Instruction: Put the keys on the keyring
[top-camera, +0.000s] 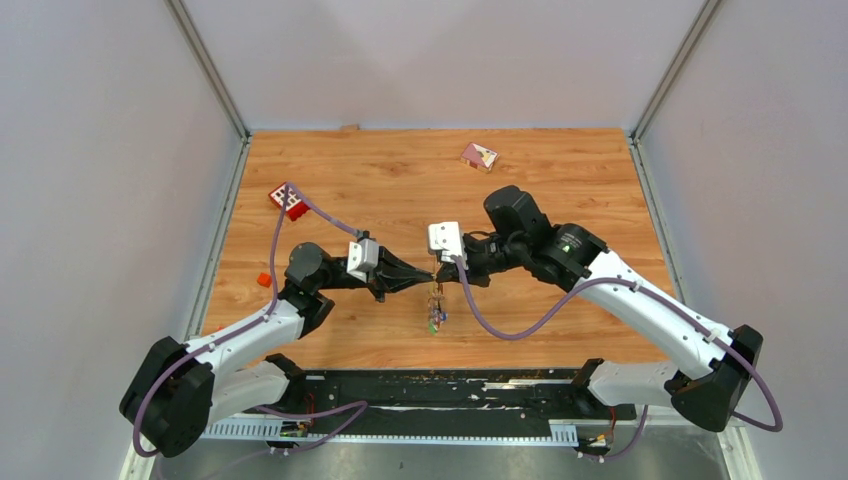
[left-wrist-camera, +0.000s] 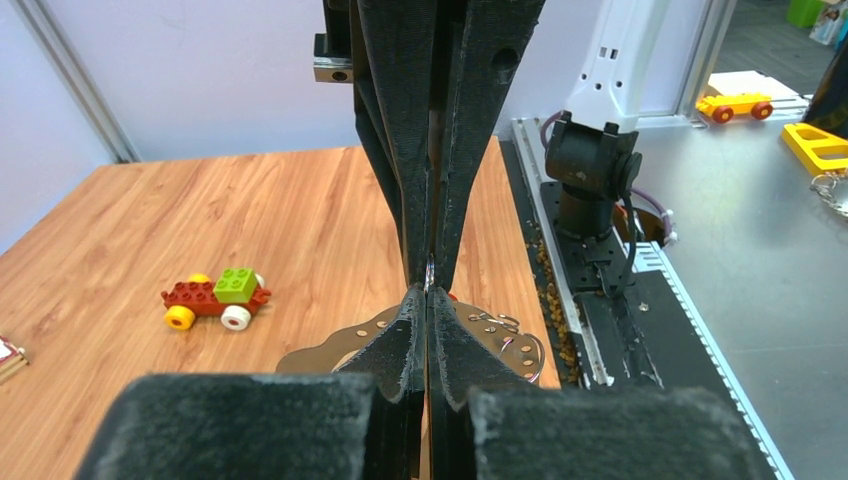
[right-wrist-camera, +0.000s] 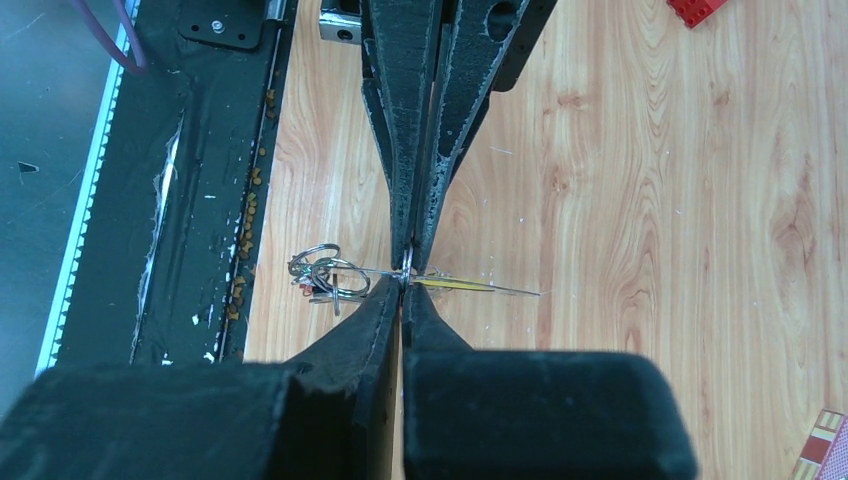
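Observation:
My two grippers meet tip to tip above the middle of the table, the left gripper (top-camera: 428, 277) coming from the left and the right gripper (top-camera: 446, 274) from the right. The silvery-grey keyring (left-wrist-camera: 505, 340) is held up in the air by the left gripper (left-wrist-camera: 428, 290), whose jaws are shut on its thin edge. Seen from the right wrist, the keyring (right-wrist-camera: 505, 291) is a thin line edge-on, and the right gripper (right-wrist-camera: 404, 285) is shut on it too. Several keys (top-camera: 437, 314) hang in a bunch below the tips; small rings and keys (right-wrist-camera: 325, 275) cluster to the left.
A red block with white squares (top-camera: 289, 200) lies at the back left, a small pink box (top-camera: 479, 155) at the back, an orange bit (top-camera: 263, 279) at the left. A toy brick car (left-wrist-camera: 215, 297) stands on the wood. The black base rail (top-camera: 450, 385) runs along the near edge.

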